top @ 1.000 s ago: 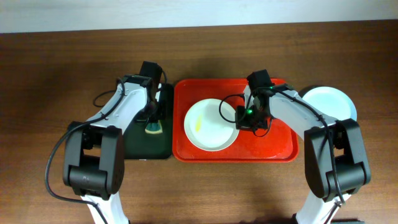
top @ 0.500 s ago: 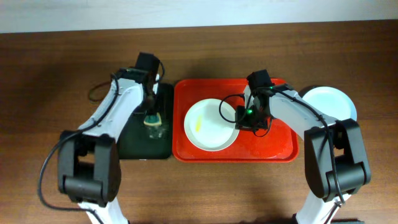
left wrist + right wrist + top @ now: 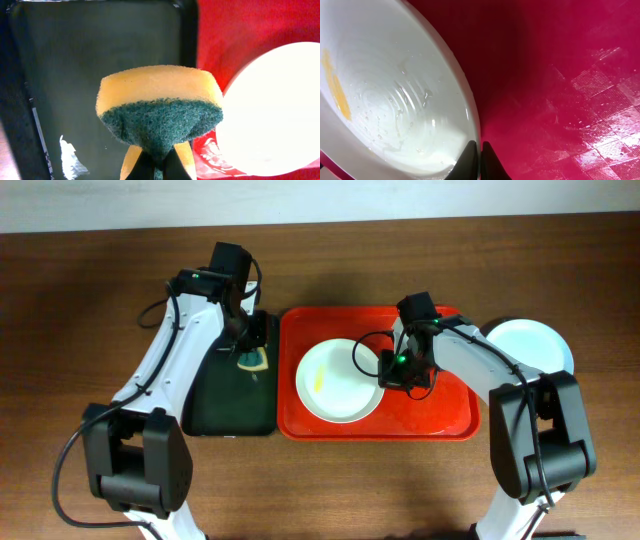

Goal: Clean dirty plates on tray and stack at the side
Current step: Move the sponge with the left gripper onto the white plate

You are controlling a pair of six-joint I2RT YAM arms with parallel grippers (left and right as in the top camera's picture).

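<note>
Robot lab or test bench, not real kitchen. Left arm (image 3: pixel 165 360), right arm (image 3: pixel 470 360) fixed at bare brown wooden tabletop (image 3: pixel 80 300), plain pale wall (image 3: pixel 320 200) behind. Dishwashing props staged: red tray (image 3: pixel 450 415), white plate (image 3: pixel 335 385), pale blue plate (image 3: pixel 530 340), dark tray (image 3: pixel 225 405), sponge (image 3: pixel 160 105).

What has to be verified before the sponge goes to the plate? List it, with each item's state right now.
1. Sponge held: ok, the left gripper is shut on the yellow-and-green foam sponge.
2. Plate steadied: ok, the right gripper pinches the rim of the round white plate.
3. Plate inside the large red plastic tray: ok.
4. Dirt located: ok, a yellow smear lies on the side of the plate away from the right gripper.
5. Sponge above the plate: not ok, it hangs over the dark rectangular tray.
6. Sponge wet: cannot tell.
</note>
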